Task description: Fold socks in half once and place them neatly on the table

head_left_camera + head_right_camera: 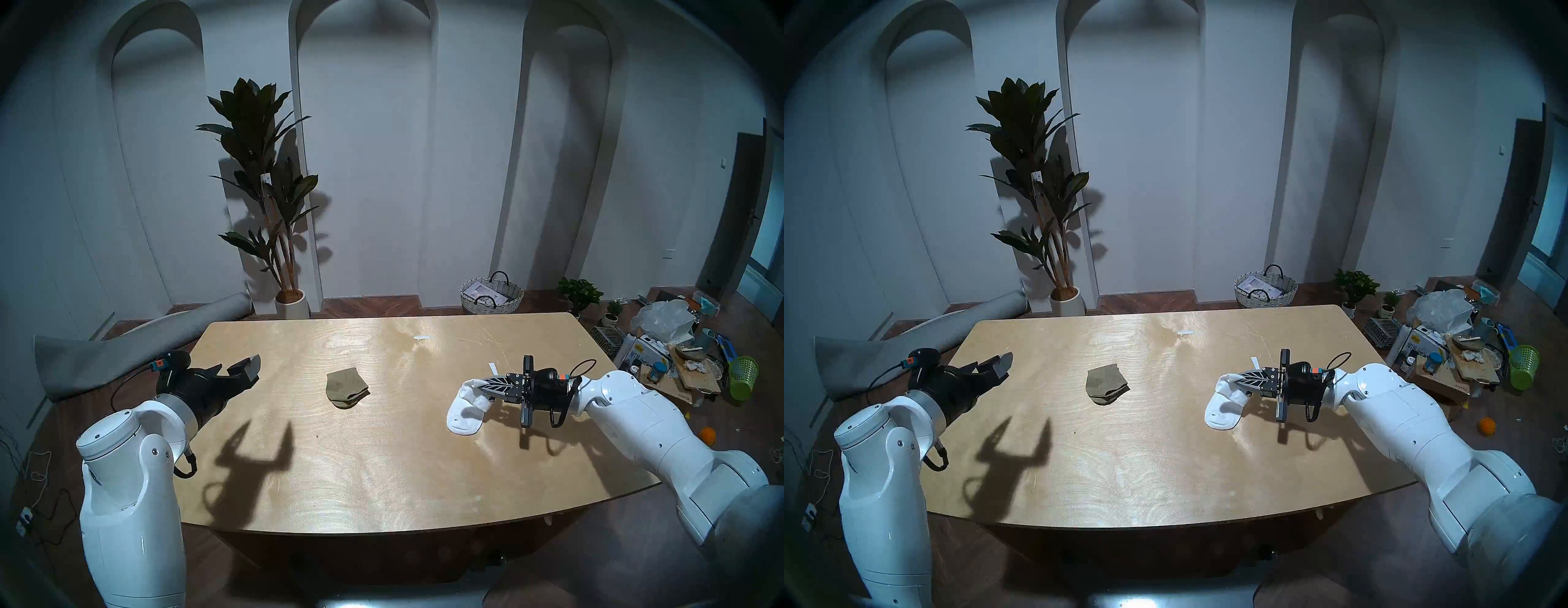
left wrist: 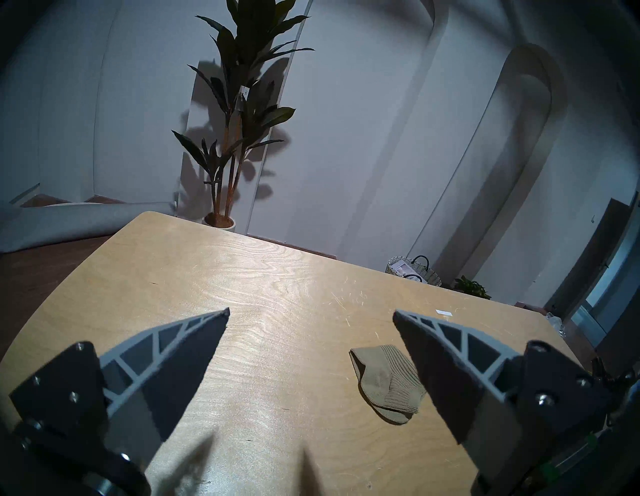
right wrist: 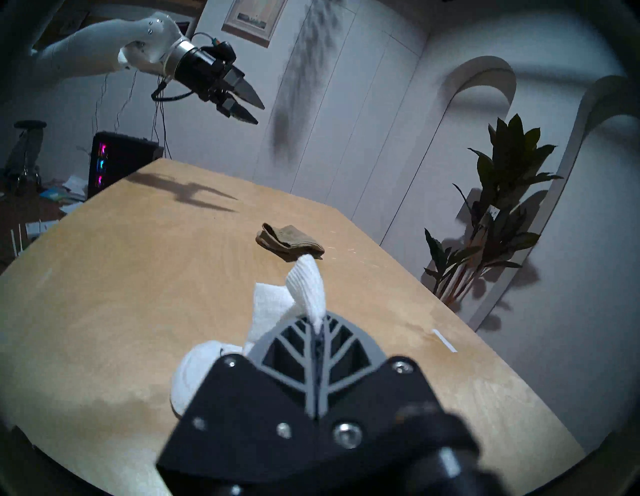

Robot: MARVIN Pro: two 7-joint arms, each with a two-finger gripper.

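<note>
The olive-brown sock (image 1: 346, 388) (image 1: 1106, 385) lies folded at the middle of the wooden table (image 1: 382, 479) (image 1: 1144, 479); it also shows in the left wrist view (image 2: 388, 381) and the right wrist view (image 3: 289, 240). My right gripper (image 1: 481, 383) (image 1: 1236, 378) (image 3: 317, 320) is shut on the white sock (image 1: 464, 412) (image 1: 1223, 407) (image 3: 304, 287). It holds one end up while the rest hangs down onto the table. My left gripper (image 1: 239, 369) (image 1: 994, 367) (image 2: 311, 315) is open and empty above the table's left side, well left of the olive sock.
Two small white paper strips (image 1: 422, 338) (image 1: 492, 367) lie on the far right part of the table. A potted plant (image 1: 271, 204), a woven basket (image 1: 491, 294) and a rolled grey mat (image 1: 140, 339) stand beyond it. Clutter (image 1: 674, 352) fills the floor at right.
</note>
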